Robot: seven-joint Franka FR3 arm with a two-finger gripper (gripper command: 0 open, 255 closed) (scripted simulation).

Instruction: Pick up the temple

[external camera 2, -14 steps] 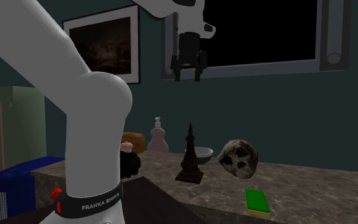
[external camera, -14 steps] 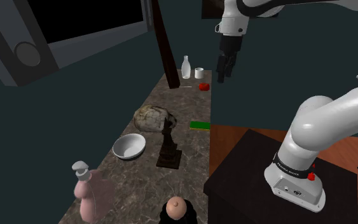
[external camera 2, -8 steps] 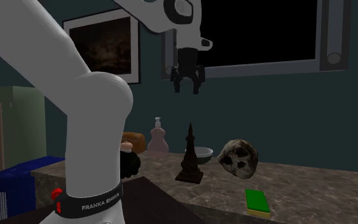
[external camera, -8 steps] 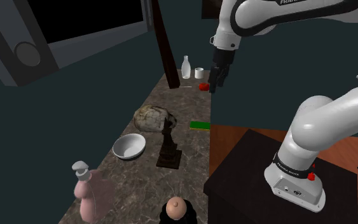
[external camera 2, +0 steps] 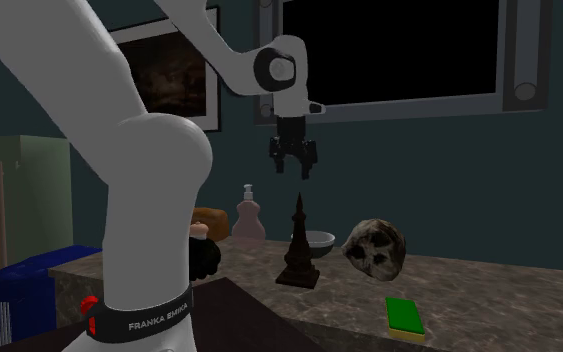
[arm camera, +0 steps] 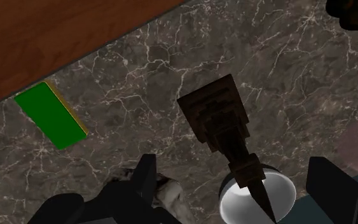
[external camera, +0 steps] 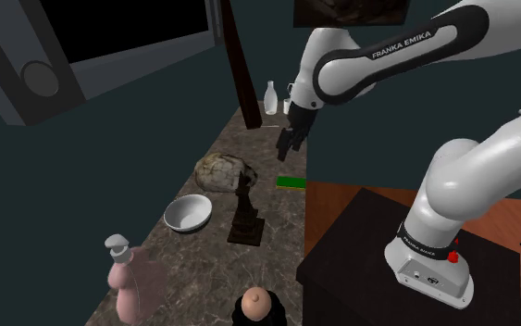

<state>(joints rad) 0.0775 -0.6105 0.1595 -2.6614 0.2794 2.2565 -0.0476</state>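
Arm: you have it arched from the stand up over the bench, with the forearm slanting down toward the shoulder view's left and the wrist aiming the claw downward.
Claw: fingers spread wide, touching nothing. It hangs above the temple's spire, clear of the tip.
Temple: dark brown, with a stepped square base and a tall thin spire. It stands upright mid-bench. In your wrist view it sits between the two fingers, well beneath them.
Bowl: white, upright, just beside the temple on the shoulder view's left. Its inside shows plain white.
Skull: mottled, just beyond temple and bowl, on the far side.
Sponge: green, flat, at the bench's right edge in the shoulder view.
Soap dispenser: pink, upright at the near end.
Bottle: white, upright at the far end.
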